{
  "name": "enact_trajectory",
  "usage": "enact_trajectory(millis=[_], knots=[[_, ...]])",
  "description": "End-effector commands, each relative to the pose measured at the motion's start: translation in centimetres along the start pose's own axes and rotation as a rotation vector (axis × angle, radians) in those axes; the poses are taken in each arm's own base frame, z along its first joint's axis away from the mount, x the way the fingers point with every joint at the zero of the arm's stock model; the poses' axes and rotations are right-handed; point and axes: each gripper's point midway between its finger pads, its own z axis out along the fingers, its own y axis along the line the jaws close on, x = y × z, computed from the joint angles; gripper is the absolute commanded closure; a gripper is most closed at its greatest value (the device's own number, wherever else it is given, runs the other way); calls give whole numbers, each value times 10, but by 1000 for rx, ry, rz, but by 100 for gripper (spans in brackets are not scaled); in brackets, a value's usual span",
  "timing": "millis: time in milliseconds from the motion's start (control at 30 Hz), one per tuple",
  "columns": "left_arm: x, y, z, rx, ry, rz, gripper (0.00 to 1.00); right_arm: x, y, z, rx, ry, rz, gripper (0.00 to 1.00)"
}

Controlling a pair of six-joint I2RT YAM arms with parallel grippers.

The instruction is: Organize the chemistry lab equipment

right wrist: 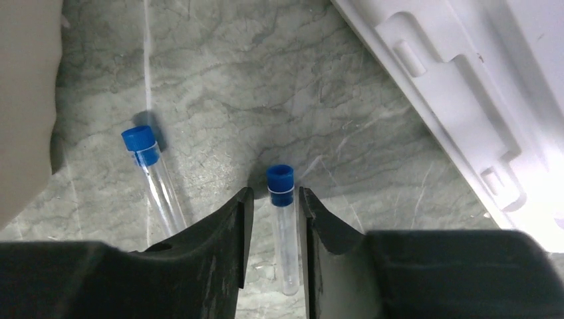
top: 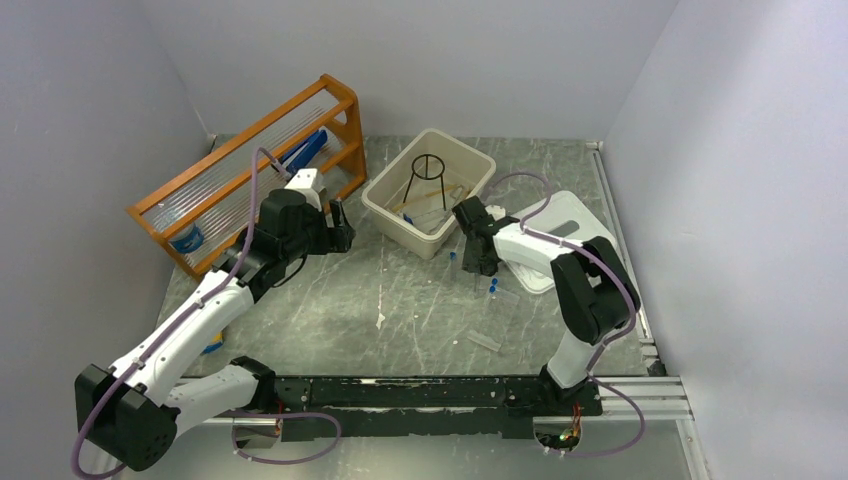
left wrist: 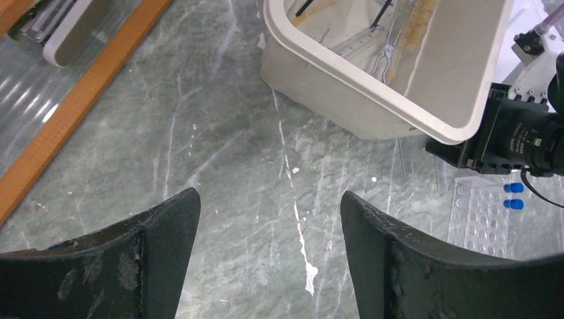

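Note:
A clear blue-capped vial [right wrist: 282,226] lies on the marble table between the fingers of my right gripper [right wrist: 276,199]. The jaws stand narrowly either side of it, open, with a thin gap on the left. A second vial [right wrist: 153,179] lies just to the left. From above, the right gripper [top: 478,268] is low beside the beige tub [top: 470,160]. The tub holds the black ring tripod [top: 430,175], metal tongs [left wrist: 389,50] and a brush [left wrist: 419,20]. My left gripper [left wrist: 269,203] hangs open over bare table, left of the tub, with nothing between its fingers.
The orange rack [top: 250,170] with clear shelves stands at the back left. The white lid [right wrist: 465,113] lies right of the vials. A clear well tray [left wrist: 479,219] lies near the right arm's camera. Another clear tube [top: 485,342] lies nearer the arm bases.

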Motion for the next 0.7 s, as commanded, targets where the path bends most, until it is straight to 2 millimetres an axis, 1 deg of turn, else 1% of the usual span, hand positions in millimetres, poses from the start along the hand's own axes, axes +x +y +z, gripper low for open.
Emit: enact_trajectory(millis=[0,133,233,300,367,467,500,567,633,667], knots=[[-7,-14,-1,82,-27,-9,18,1,-5,9,0,-22,3,69],[-3,-20,2,121,-9,-6,19,2,-6,14,-7,-34,20,82],[1,-28,3,167,7,-4,20,-3,-7,9,-12,-69,37,85],[2,-39,4,225,11,-25,20,-11,-5,1,-34,-102,49,86],[0,-57,5,313,12,-66,21,-19,-3,-12,-63,-140,71,86],[-4,-90,5,474,20,-139,22,-33,1,-38,-127,-199,121,87],[-5,-98,6,507,16,-156,21,-37,3,-48,-154,-222,139,87],[-6,-114,8,545,17,-170,16,-47,6,-69,-207,-266,164,86],[-6,-130,8,572,16,-188,13,-57,10,-90,-265,-313,176,86],[-5,-141,7,596,17,-203,13,-60,11,-100,-290,-329,182,86]])
